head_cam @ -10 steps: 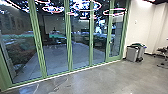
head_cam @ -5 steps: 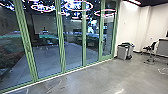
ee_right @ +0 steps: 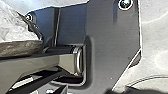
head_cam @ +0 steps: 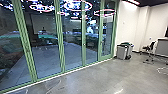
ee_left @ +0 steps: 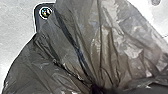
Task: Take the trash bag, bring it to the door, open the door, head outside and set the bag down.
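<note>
The grey, translucent trash bag (ee_left: 110, 42) looms large in the left wrist view, its folds drawn together at one point where my left gripper (ee_left: 97, 88) is shut on it. Part of the bag (ee_right: 18, 32) also appears in the right wrist view, beside the robot's dark plate. In the head view, a green-framed glass door (head_cam: 106, 37) stands shut at the right end of a glazed wall, with a small handle on its frame. How my right gripper stands cannot be made out.
Grey bins (head_cam: 122, 52) stand by the white wall, right of the door. Farther right are a chair (head_cam: 149, 48) and a counter (head_cam: 162, 47). Paving (head_cam: 50, 57) and planting (head_cam: 10, 53) lie beyond the glass. A cable (head_cam: 162, 69) lies on the floor at the right.
The camera has turned to the right, bringing the chair and counter further into view. Over the last half second it has shifted only slightly.
</note>
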